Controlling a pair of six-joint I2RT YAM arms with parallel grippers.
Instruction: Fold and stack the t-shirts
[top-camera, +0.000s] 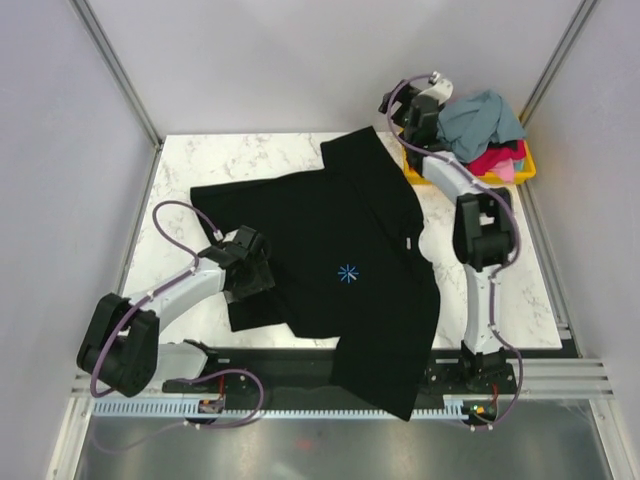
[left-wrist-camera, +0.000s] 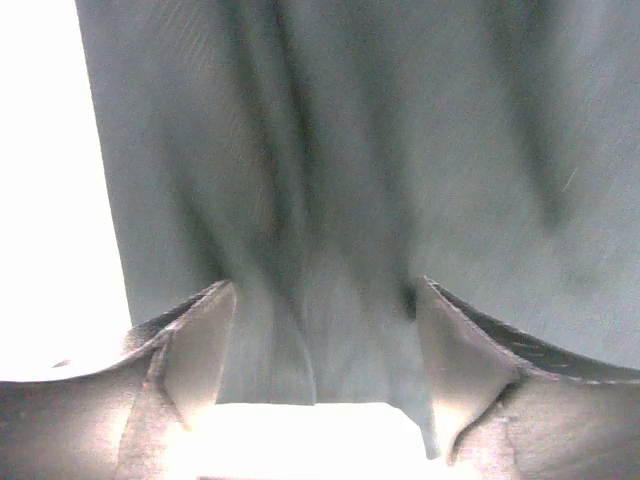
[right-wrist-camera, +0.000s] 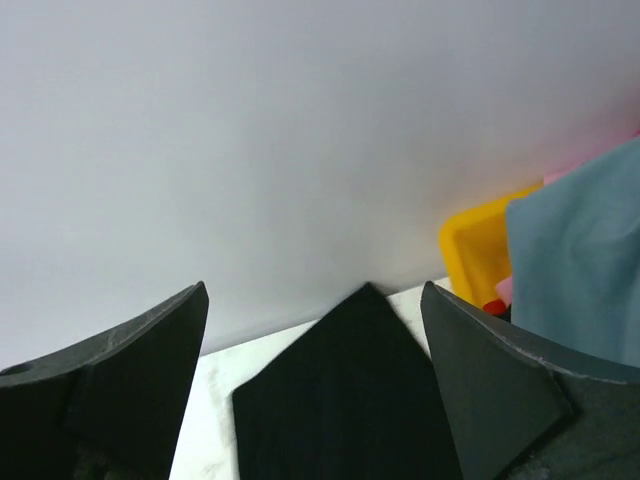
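In the top view, one black t-shirt (top-camera: 330, 215) is spread on the table (top-camera: 200, 160), with its long axis slanted from far left to near right and a sleeve draped over the near edge. The left gripper (top-camera: 250, 268) is placed at its left edge and the right gripper (top-camera: 418, 125) at its far corner, beside one yellow bin (top-camera: 527, 165). More shirts are held in the bin, among them one grey-blue shirt (top-camera: 480, 115), one magenta-red shirt (top-camera: 495, 159) and one pink shirt (top-camera: 506, 173). In the left wrist view, the fingers (left-wrist-camera: 195, 345) are spread, with cloth bunched between them but not visibly pinched. In the right wrist view, the fingers (right-wrist-camera: 130, 350) are spread and empty, and the black corner is seen straight ahead between them.
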